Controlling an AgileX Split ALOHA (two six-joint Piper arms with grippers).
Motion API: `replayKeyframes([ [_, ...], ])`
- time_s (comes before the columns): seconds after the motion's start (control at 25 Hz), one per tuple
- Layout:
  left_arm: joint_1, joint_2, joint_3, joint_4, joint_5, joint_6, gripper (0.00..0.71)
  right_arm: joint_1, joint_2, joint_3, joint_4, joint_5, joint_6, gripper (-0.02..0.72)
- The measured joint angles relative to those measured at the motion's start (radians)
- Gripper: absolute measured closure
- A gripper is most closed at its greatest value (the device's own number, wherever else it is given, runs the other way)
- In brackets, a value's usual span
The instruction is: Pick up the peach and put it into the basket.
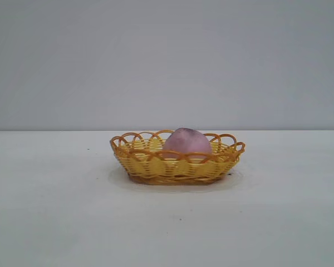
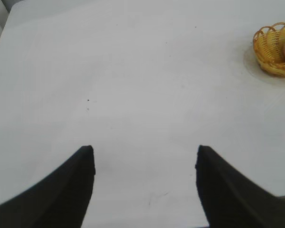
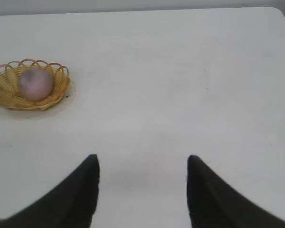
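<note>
The dull pinkish-purple peach (image 1: pixel 187 141) sits inside the yellow wicker basket (image 1: pixel 156 164) at frame centre on the white table (image 1: pixel 55 211). Left gripper (image 2: pixel 145 156) and right gripper (image 3: pixel 143 164) are both spread wide, empty, well apart from it.

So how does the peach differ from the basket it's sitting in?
The peach is a smooth, rounded, dull pinkish-purple fruit; the basket is woven wicker, yellow with an orange-brown looped rim. The basket is wider and shallow, while the narrower peach rises above its rim. Both rest together on the white table.
</note>
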Motion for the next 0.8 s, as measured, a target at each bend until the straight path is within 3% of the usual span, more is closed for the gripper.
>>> replayKeyframes([
  [0.24, 0.000, 0.000, 0.000, 0.000, 0.000, 0.000, 0.302, 0.000, 0.000, 0.000, 0.014, 0.000, -0.084, 0.347],
  [0.48, 0.000, 0.000, 0.000, 0.000, 0.000, 0.000, 0.302, 0.000, 0.000, 0.000, 0.063, -0.002, -0.100, 0.347],
  [0.8, 0.000, 0.000, 0.000, 0.000, 0.000, 0.000, 0.302, 0.000, 0.000, 0.000, 0.067, -0.002, -0.100, 0.347],
])
